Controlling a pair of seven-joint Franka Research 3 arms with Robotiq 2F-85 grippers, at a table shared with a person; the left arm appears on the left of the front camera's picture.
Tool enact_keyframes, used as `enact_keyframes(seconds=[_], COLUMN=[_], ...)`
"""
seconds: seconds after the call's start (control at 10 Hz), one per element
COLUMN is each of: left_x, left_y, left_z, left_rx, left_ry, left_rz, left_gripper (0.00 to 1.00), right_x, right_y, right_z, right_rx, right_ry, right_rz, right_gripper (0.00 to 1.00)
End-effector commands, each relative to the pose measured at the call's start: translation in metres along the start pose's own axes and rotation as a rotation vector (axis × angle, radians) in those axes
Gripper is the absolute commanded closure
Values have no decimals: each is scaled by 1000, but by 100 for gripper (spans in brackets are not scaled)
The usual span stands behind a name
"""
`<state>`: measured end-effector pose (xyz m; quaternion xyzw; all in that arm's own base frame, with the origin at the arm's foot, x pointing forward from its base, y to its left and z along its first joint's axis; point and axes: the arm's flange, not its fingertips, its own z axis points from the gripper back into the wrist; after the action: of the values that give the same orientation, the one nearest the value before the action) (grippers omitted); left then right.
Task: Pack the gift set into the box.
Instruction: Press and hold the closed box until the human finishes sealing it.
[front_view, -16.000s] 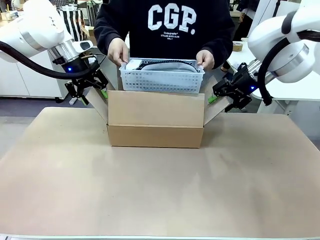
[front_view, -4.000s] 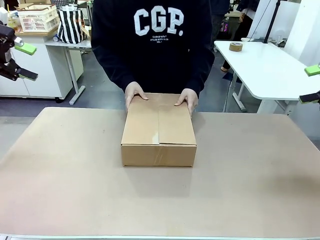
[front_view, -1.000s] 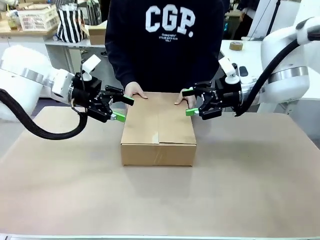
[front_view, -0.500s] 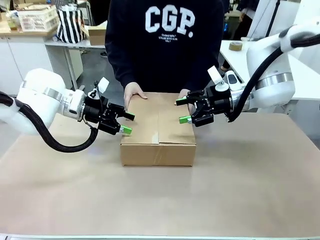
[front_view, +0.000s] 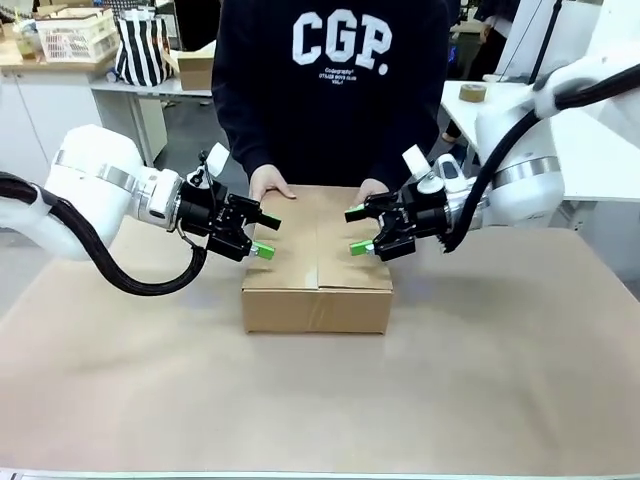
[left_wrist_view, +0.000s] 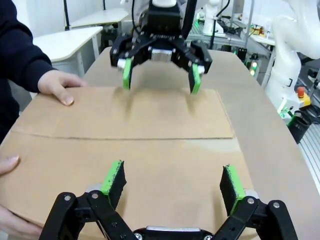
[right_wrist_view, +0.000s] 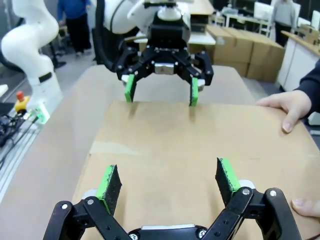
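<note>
I'm holding my left gripper (front_view: 265, 236) wide open, green pads spread, hovering over the left edge of the box (front_view: 317, 262) at centre frame; nothing is gripped. My right gripper (front_view: 359, 229) is mirroring it from the right side, jaws equally spread and empty, pads poised over the box's right edge. In both wrist views I'm looking straight across the closed flaps at the opposite gripper, so the two are facing each other along the lid. The box is sitting on the table (front_view: 320, 400) with its flaps folded shut, seam running front to back. The person's hands (front_view: 267, 185) are pressing the far edge down, I'm guessing to keep the flaps flat. I'm reading this as lining up to press or steady the lid from both sides
</note>
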<state>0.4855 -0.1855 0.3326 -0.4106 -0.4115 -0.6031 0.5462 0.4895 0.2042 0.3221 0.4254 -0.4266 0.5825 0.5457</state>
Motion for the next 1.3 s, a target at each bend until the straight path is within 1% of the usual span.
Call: enact_keyframes(seconds=[0.0, 0.1, 0.4, 0.5, 0.7, 1.0, 1.2], left_x=[2, 0, -12, -19, -27, -38, -44], left_y=[4, 7, 13, 16, 17, 15, 14], left_z=[-8, -12, -26, -29, -31, -28, -27], left_rx=[11, -1, -42, -40, -39, -28, -24], left_ry=[-11, -3, 13, 22, 29, 53, 65], left_rz=[-42, -34, 6, 23, 45, 65, 76], left_gripper=[0, 0, 0, 0, 0, 0, 0], right_x=[-5, -12, -21, -24, -32, -46, -50], right_y=[-16, -20, -23, -24, -25, -33, -34], right_z=[-12, -13, -6, -1, -1, 5, 3], right_rx=[-8, -30, -32, -35, -3, -8, 18], right_ry=[11, 23, 21, 18, 35, 25, 61], right_rz=[-38, -55, -68, -68, -77, -96, -76], right_gripper=[0, 0, 0, 0, 0, 0, 0])
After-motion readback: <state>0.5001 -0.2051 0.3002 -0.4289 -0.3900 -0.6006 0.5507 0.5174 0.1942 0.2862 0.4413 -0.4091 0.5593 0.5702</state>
